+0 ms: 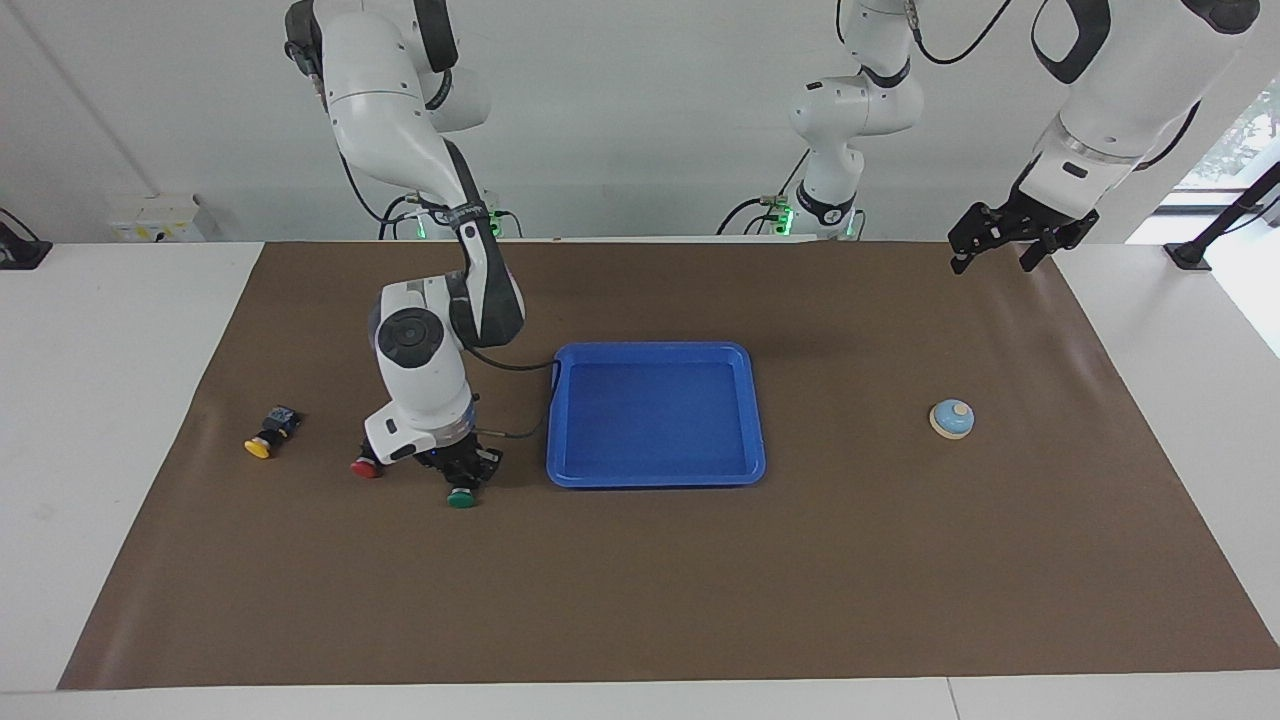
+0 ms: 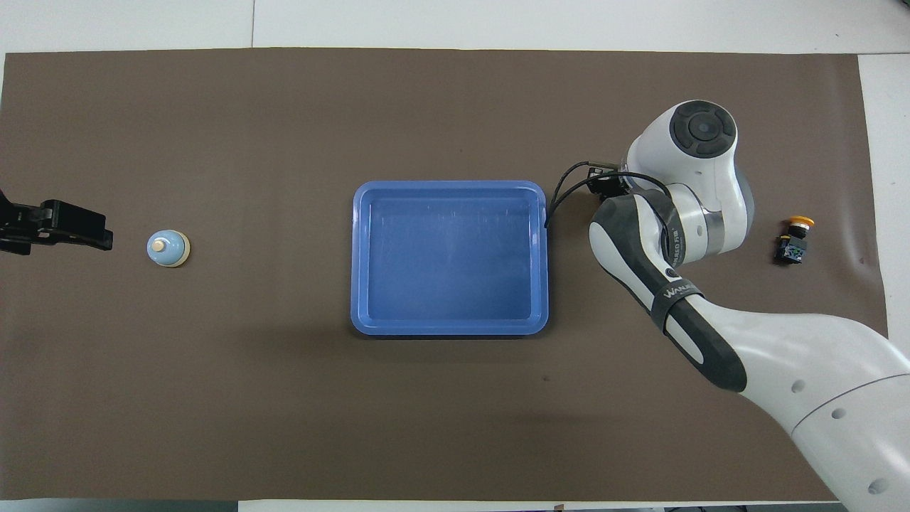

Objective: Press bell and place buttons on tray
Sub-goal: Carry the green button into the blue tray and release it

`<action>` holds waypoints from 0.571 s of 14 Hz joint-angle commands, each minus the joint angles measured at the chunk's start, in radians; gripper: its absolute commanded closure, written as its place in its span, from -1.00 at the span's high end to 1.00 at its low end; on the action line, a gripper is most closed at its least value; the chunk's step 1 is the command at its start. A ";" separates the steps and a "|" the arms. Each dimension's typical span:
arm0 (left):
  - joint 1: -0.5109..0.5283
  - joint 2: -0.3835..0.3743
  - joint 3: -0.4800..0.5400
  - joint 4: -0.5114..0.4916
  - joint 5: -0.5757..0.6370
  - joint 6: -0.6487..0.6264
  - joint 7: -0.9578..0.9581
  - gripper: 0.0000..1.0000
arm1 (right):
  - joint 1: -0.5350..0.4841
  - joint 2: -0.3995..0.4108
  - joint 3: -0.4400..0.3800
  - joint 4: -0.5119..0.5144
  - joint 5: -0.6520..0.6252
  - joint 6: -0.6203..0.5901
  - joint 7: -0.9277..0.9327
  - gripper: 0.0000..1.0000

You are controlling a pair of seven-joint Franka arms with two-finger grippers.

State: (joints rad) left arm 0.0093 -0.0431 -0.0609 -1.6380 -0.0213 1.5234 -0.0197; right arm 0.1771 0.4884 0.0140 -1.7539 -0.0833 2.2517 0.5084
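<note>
Table: a white table [image 1: 120, 420] almost wholly covered by a brown mat [image 1: 640, 580], on which everything rests
Right arm: white Franka arm reaching down from its base onto the mat, between the tray and the right arm's end of the mat
Left arm: raised in the air over the left arm's end of the mat, about midway between the mat's long edges
Tray: bright-blue rectangular tray [image 1: 756, 420] with a raised rim, at the middle of the mat, nothing in it
Right gripper: the right gripper [image 1: 462, 478] is low on the mat just beside the tray's end, its fingers closed on the black body of the green button
Left gripper: the left gripper [image 1: 990, 248] hangs with its two fingers spread wide, holding nothing; in the overhead view it [image 2: 57, 227] lies beside the bell
Bell: light-blue bell [image 1: 951, 418] with a cream knob, standing alone between the tray and the left arm's end of the mat
Green button: green button [image 1: 461, 497], its cap pointing away from the robots
Red button: red button [image 1: 365, 467], on its side just beside the right gripper
Yellow button: yellow button [image 1: 262, 441], on its side near the right arm's end of the mat, apart from the other two
</note>
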 commanded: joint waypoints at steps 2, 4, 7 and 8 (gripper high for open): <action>-0.136 -0.009 0.140 0.012 -0.014 -0.031 -0.013 1.00 | 0.004 -0.017 0.012 0.086 -0.003 -0.159 0.025 -1.00; -0.157 -0.015 0.165 0.010 -0.014 -0.031 -0.013 1.00 | 0.021 -0.021 0.058 0.193 0.051 -0.298 0.036 -1.00; -0.157 -0.017 0.164 0.012 -0.014 -0.034 -0.013 1.00 | 0.126 -0.019 0.058 0.263 0.083 -0.386 0.139 -1.00; -0.155 -0.015 0.162 0.014 -0.014 -0.040 -0.013 1.00 | 0.162 -0.017 0.058 0.252 0.083 -0.376 0.153 -1.00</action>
State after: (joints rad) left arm -0.1263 -0.0509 0.0849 -1.6366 -0.0213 1.5150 -0.0203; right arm 0.2861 0.4571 0.0712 -1.5106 -0.0119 1.8809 0.6140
